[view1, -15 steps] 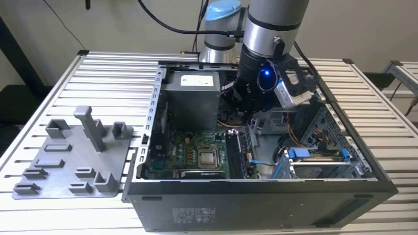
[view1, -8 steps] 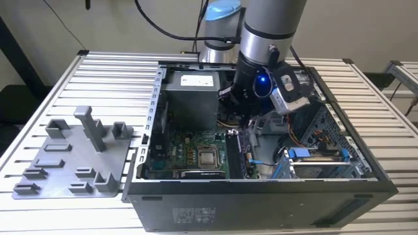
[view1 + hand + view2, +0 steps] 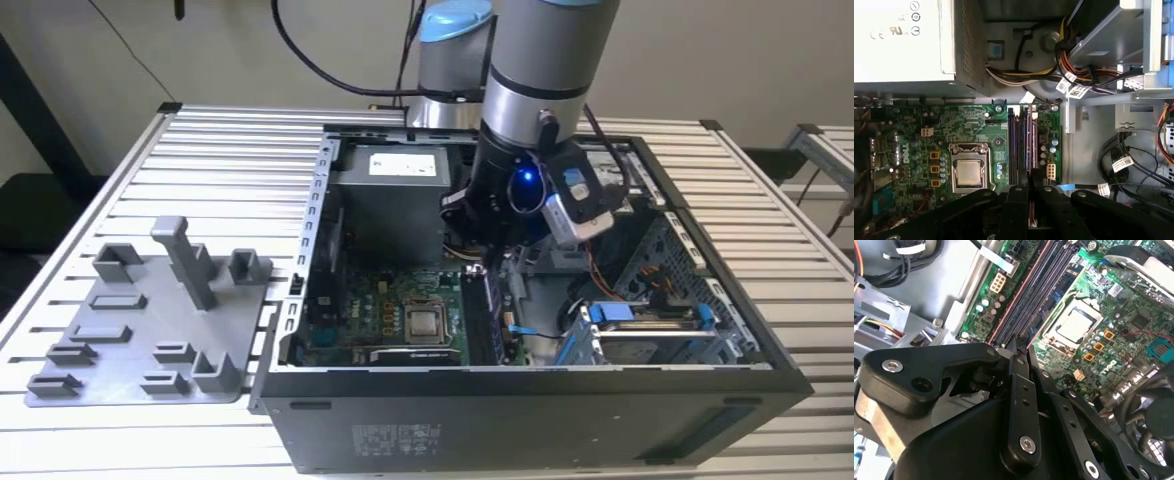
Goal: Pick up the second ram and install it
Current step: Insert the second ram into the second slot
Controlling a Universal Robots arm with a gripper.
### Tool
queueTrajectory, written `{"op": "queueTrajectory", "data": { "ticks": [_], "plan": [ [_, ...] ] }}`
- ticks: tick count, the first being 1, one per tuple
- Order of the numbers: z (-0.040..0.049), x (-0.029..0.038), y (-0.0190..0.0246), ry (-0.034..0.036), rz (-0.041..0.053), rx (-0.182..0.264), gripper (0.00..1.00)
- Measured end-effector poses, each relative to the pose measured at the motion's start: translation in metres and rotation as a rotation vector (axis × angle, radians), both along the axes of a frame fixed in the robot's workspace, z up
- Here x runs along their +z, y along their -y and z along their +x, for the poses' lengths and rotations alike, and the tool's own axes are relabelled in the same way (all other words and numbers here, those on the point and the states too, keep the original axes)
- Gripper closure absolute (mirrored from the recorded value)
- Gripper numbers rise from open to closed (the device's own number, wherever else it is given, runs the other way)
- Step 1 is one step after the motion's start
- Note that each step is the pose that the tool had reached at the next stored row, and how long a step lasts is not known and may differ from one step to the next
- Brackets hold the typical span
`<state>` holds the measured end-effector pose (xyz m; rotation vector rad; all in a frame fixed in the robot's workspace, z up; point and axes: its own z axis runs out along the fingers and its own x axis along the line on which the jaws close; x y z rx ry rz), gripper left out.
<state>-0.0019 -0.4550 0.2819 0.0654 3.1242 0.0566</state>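
Observation:
The second ram stands on edge as a thin dark stick along the memory slots of the green motherboard. In the exterior view the ram lies just right of the processor socket. My gripper reaches down inside the open computer case, its black fingers pressed against both faces of the stick. In the second wrist view the gripper tips meet right at the end of the slots. Whether the stick is fully seated in its slot I cannot tell.
The grey power supply sits behind the board, with cable bundles close to the slots. A drive cage with blue clips fills the case's right side in the exterior view. A grey fixture plate with upright posts lies on the slatted table, left of the case.

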Motion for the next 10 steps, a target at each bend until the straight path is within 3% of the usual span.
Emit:
{"op": "queueTrajectory", "data": {
  "ticks": [10],
  "plan": [
    [0.0000,-0.0121,0.0000,-0.0019,0.0048,0.000,0.86]
  ]
}}
